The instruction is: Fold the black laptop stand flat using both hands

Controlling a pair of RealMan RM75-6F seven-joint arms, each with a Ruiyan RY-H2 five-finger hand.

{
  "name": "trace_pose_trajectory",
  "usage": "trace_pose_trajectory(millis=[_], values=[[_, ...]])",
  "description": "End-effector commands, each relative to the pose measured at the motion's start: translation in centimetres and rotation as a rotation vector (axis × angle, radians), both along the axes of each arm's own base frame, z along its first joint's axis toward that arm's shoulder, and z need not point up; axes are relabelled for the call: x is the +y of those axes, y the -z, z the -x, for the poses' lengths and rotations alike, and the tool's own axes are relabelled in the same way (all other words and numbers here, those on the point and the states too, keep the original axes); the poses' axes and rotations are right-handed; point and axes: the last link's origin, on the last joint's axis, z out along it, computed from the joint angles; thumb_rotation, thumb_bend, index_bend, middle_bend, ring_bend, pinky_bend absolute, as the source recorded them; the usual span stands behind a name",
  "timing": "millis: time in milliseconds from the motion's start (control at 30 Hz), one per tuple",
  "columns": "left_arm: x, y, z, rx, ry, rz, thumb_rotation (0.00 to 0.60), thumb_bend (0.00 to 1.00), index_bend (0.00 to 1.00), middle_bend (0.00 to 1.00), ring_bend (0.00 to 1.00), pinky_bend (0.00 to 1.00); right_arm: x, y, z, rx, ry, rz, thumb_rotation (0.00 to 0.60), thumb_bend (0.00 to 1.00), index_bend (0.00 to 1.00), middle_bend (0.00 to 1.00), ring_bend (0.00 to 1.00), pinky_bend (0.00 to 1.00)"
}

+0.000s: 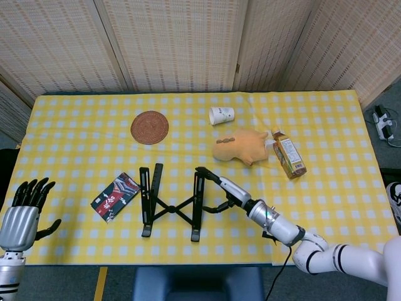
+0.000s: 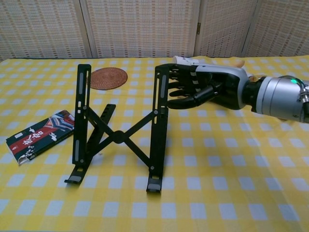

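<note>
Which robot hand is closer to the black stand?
Right. The right hand touches the stand's right rail; the left hand waits far off at the table's left edge.

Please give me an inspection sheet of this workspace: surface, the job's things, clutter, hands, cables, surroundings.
Surface: table under a yellow checked cloth.
Job's things: black laptop stand, unfolded, upright near the front edge.
Clutter: woven coaster; paper cup on its side; plush toy; carton lying down; printed packet.
Hands: right hand against the stand's right rail, fingers at its top; left hand spread, holding nothing, at the table's left edge.
Cables: power strip with plugs on the floor.
Surroundings: woven screen panels behind.
</note>
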Motion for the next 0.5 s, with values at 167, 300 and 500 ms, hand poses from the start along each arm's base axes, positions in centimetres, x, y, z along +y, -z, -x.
trace_pose_trajectory(millis=[167,300,500], values=[[0.7,0.0,0.1,-0.036,0.005,0.01,0.6,0.24,0.15,0.12,0.06,0.0,0.0,0.3,-1.6,-0.075,-0.047,-0.059,0.6,0.31,0.0,0.04,0.09,0.0],[1.8,0.4,-0.1,-0.111,0.015,0.063,0.6,0.24,0.14,0.12,0.06,0.02,0.5,-0.5,-1.1,-0.119,-0.085,-0.07,0.6,0.31,0.0,0.12,0.17,0.0],[3.7,1.5,-1.1,-0.249,0.048,0.167,0.6,0.24,0.12,0.12,0.06,0.05,2.0,-1.7,-0.5,-0.153,-0.153,-0.081,0.6,0.31,0.0,0.14,0.19,0.0]])
